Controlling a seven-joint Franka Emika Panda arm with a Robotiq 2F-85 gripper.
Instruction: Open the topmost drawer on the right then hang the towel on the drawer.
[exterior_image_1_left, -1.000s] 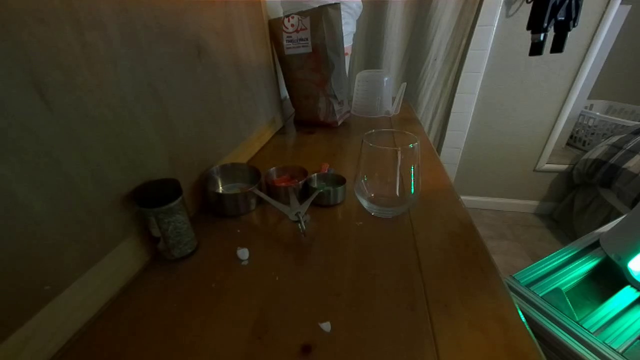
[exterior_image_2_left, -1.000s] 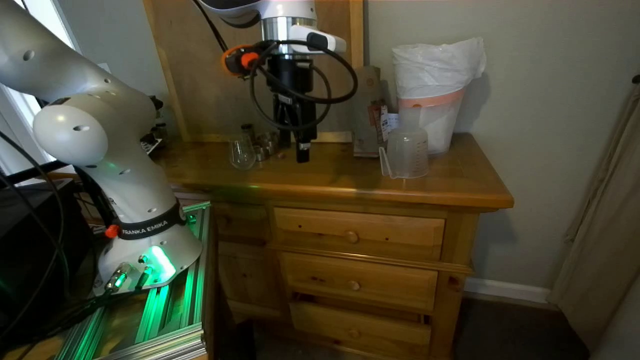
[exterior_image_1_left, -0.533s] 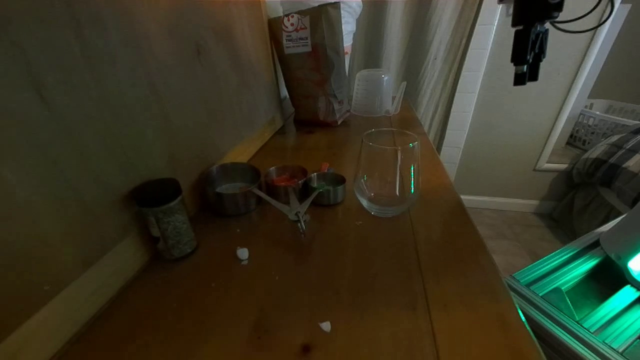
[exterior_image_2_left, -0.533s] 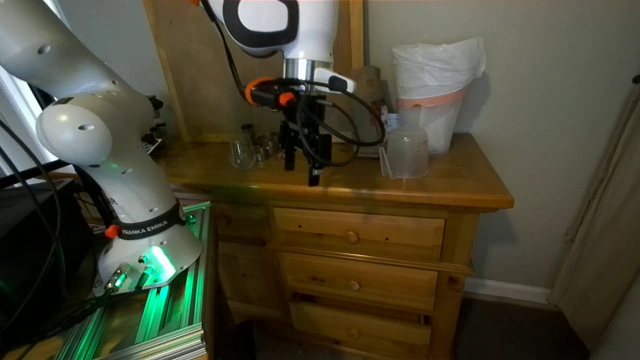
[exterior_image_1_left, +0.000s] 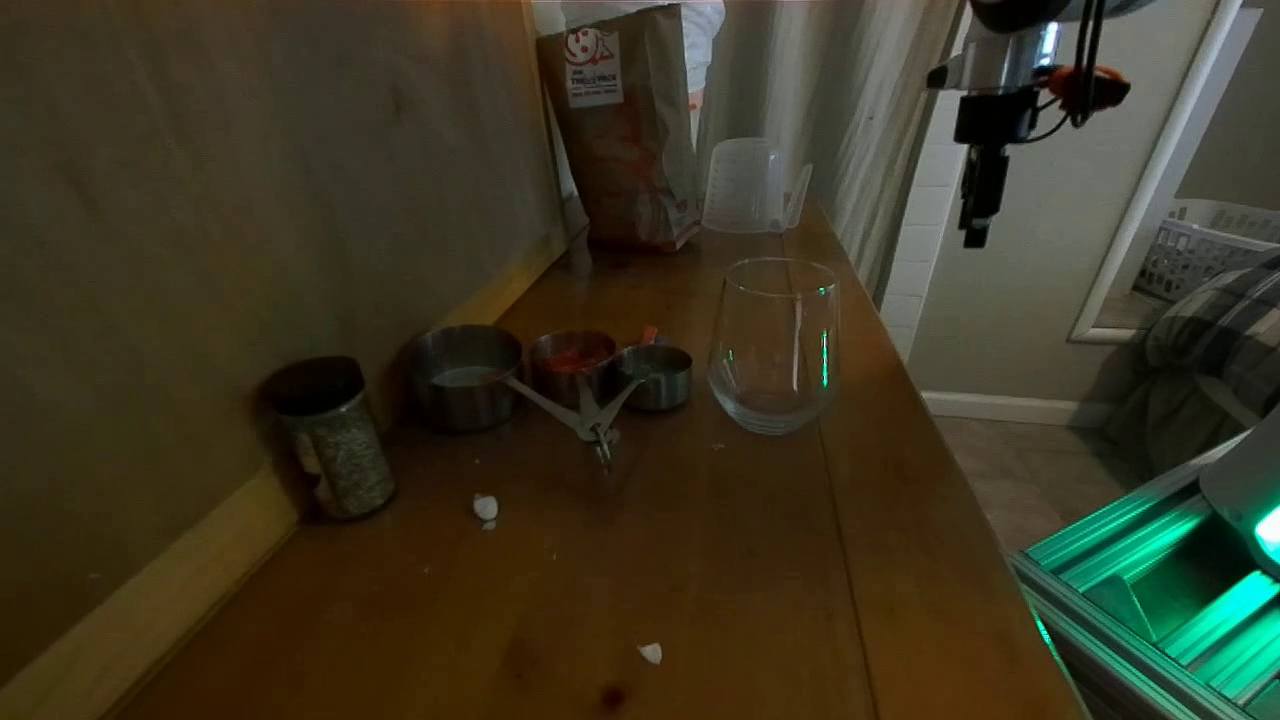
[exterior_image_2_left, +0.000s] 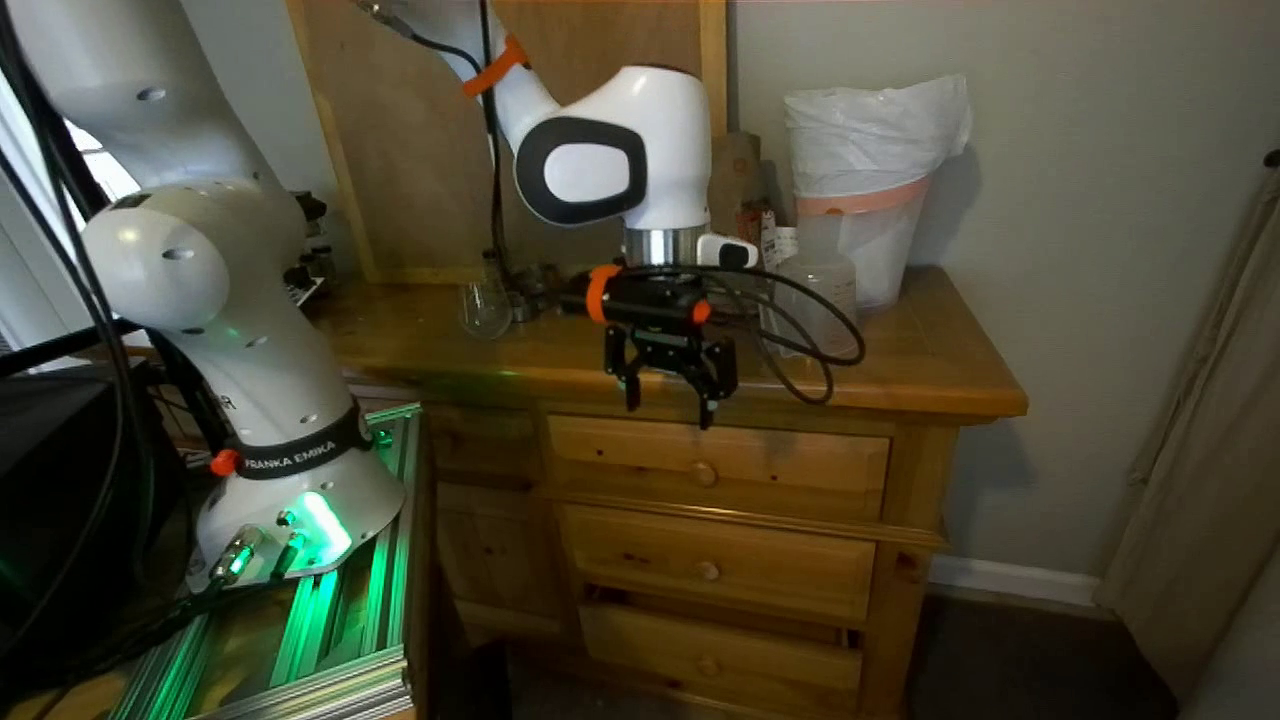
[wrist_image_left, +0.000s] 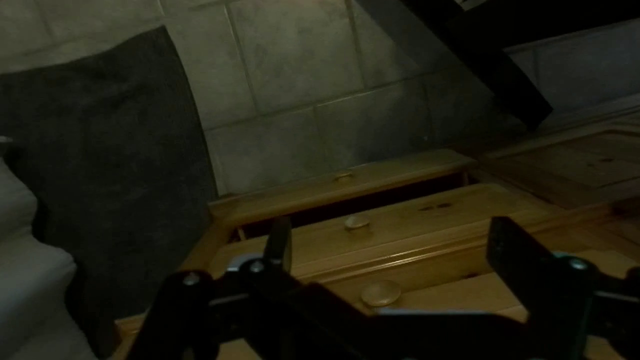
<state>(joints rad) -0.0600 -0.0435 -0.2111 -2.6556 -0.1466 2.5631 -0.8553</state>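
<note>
The topmost right drawer (exterior_image_2_left: 800, 455) is shut, with a round wooden knob (exterior_image_2_left: 703, 473). The knob also shows in the wrist view (wrist_image_left: 381, 293), low between the fingers. My gripper (exterior_image_2_left: 670, 410) is open and empty, in front of the tabletop's front edge. It is above the knob and apart from it. In an exterior view the gripper (exterior_image_1_left: 975, 238) points down beyond the tabletop. In the wrist view its two fingers (wrist_image_left: 390, 235) stand wide apart. I see no thing that is clearly the towel.
The middle drawer (exterior_image_2_left: 800, 580) is shut; the bottom drawer (exterior_image_2_left: 760, 665) is ajar. The tabletop (exterior_image_2_left: 930, 350) bears a measuring jug (exterior_image_2_left: 815, 305), a paper bag (exterior_image_1_left: 630, 130), a glass (exterior_image_1_left: 775, 350), metal measuring cups (exterior_image_1_left: 465, 380) and a jar (exterior_image_1_left: 335, 440). A dark mat (wrist_image_left: 120, 140) lies on the floor.
My arm has come down and along the tabletop's front edge. The gripper has moved right and lower, over the top drawer's front, and turned somewhat. The drawers have not moved.
</note>
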